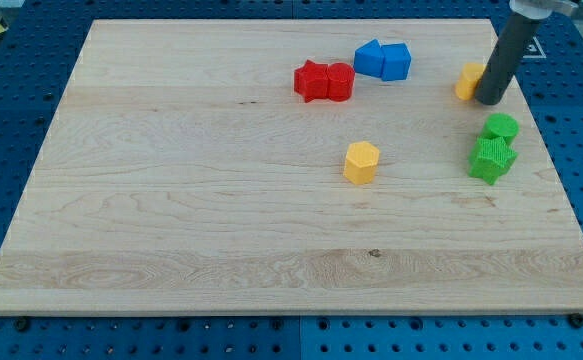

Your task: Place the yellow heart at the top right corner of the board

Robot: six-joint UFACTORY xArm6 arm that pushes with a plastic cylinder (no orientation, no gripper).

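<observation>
Yellow heart [468,80] sits upper right of the frame, close to the board's right edge but short of the top right corner, and it's half hidden, so the heart shape is hard to confirm. My tip [490,101] is pressed right against its right side, w/ the dark rod leaning up out of the frame's top. No gripper here, just the rod, so nothing to open or close; contact is a plain push. Progress call: mostly there, heart's in the right region, but a stretch of bare board [171,200] still lies btwn it and the corner. Tip's on the wrong flank for that, I'd say; needs to get below-left of the heart and shove up-right. Just below, two green blocks [495,146] touching each other, near the tip. Further left, blue pair [383,61], then red pair [324,81]. Yellow hexagon-ish block [361,162] sits mid-board, well apart
</observation>
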